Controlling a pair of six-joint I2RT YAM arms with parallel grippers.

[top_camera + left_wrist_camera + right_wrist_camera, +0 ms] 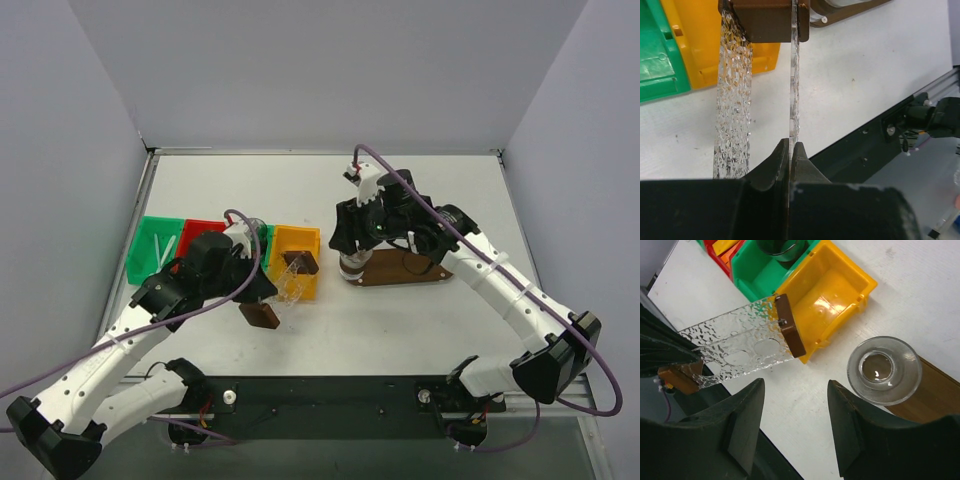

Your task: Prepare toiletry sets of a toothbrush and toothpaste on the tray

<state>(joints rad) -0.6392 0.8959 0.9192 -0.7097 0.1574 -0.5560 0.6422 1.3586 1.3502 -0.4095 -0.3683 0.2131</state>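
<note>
Toothbrushes [160, 246], two thin white sticks, lie in the leftmost green plastic bin [142, 268], well apart from the long dark-brown wooden tray [415, 271], which bears a clear glass cup [883, 370] at one end. The right gripper [795, 390] hangs spread and empty above that cup. The left gripper [790, 150] pinches a clear dimpled rack with brown wooden ends [735, 340] beside the yellow plastic bin [830, 295].

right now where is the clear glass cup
In the top view the glass cup stands at the left end of the tray, just right of the yellow bin.
</note>
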